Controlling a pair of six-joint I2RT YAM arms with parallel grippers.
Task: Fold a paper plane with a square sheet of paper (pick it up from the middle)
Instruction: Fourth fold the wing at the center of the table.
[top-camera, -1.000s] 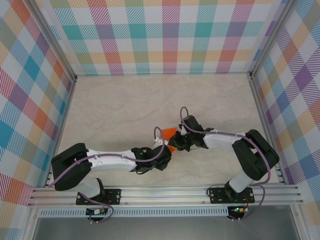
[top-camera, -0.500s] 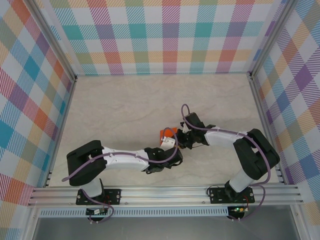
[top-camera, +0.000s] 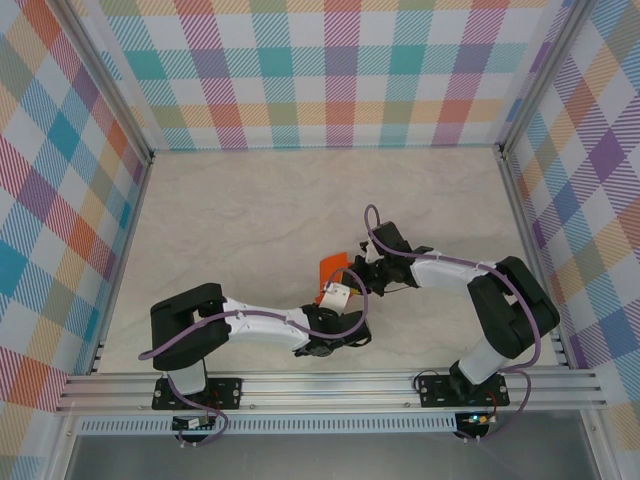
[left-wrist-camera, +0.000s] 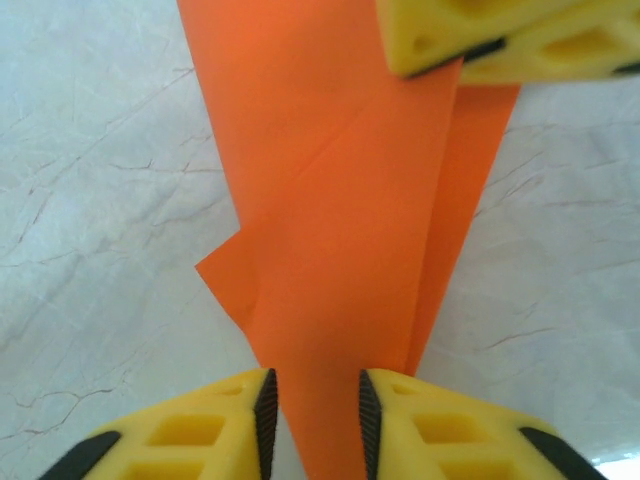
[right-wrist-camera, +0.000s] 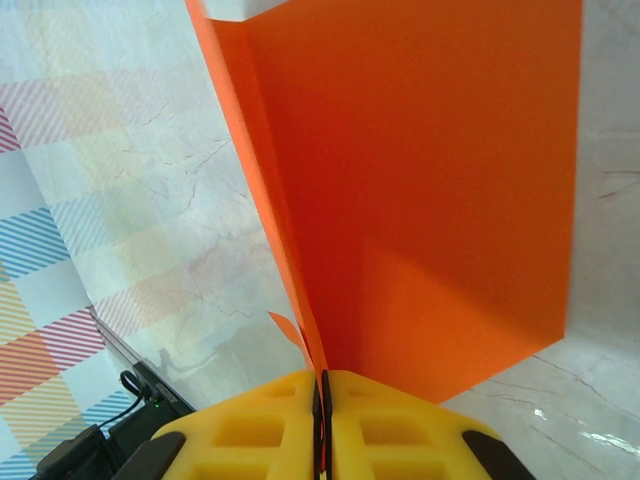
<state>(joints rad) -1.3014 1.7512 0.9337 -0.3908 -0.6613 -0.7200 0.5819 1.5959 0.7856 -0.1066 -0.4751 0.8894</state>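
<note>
paper (left-wrist-camera: 340, 250): creased, tapering, not a plane yet | right gripper (right-wrist-camera: 322, 385): clamped on paper edge | left gripper (left-wrist-camera: 313, 400): jaws apart, straddling narrow end | todo: probably wing folds

Left fingers (left-wrist-camera: 200, 430) closer together, astride orange paper (left-wrist-camera: 340, 250)

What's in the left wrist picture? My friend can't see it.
A creased, folded orange paper runs down the middle, with a pale marbled table behind it. At the bottom, the left pincer has its two yellow fingers apart, with the paper's narrow end between them. At top right, the right pincer is shut on the paper's edge.
</note>
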